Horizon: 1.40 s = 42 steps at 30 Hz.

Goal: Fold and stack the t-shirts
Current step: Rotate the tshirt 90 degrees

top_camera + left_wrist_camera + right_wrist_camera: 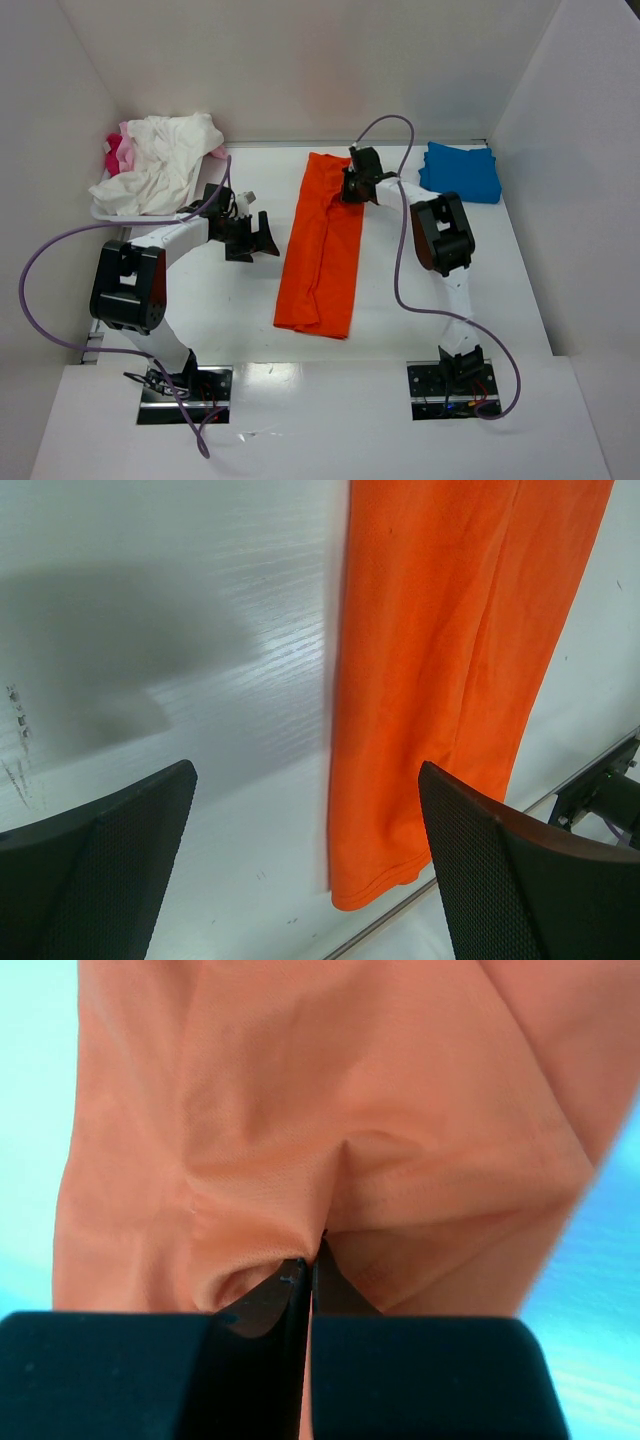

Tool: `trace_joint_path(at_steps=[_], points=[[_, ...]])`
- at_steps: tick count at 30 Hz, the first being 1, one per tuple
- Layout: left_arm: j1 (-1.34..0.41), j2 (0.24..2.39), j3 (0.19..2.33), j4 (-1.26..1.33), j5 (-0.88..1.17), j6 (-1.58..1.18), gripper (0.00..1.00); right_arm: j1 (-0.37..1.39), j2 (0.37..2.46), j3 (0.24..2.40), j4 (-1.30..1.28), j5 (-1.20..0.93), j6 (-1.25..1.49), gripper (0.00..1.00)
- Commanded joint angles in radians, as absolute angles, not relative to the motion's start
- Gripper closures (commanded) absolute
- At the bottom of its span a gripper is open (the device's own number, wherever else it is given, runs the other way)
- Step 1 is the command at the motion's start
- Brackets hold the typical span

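The orange t-shirt [322, 250] lies folded into a long strip down the middle of the table. My right gripper [352, 189] is at its far right edge, shut on a pinch of the orange cloth [330, 1160]. My left gripper [252, 239] is open and empty, just left of the strip, which shows in the left wrist view [450, 650]. A folded blue t-shirt [461, 171] lies at the far right. White [160, 165] and pink [117, 152] shirts are heaped at the far left.
The heap sits in a white tray [108, 211] at the back left. White walls enclose the table on three sides. The right arm's base mount [600, 800] shows past the table's near edge in the left wrist view.
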<state>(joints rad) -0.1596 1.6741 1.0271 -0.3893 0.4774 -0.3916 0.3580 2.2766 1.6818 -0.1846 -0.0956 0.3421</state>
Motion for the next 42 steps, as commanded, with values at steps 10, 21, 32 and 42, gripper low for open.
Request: trace_joint_path(at_steps=[10,21,32,42], points=[[-0.164,1.681,1.035,-0.379,0.511,-0.367,0.00,0.344,2.026,1.498,-0.195,0.032,0.318,1.00],[-0.164,1.681,1.035,-0.379,0.520,-0.367,0.00,0.344,2.010,1.417,-0.216,0.018,0.347,0.71],[-0.164,1.681,1.035,-0.379,0.520,-0.367,0.00,0.344,2.061,1.478,-0.153,0.028,0.347,0.49],[-0.164,1.681,1.035,-0.379,0.520,-0.367,0.00,0.334,2.095,1.557,-0.132,0.018,0.347,0.53]])
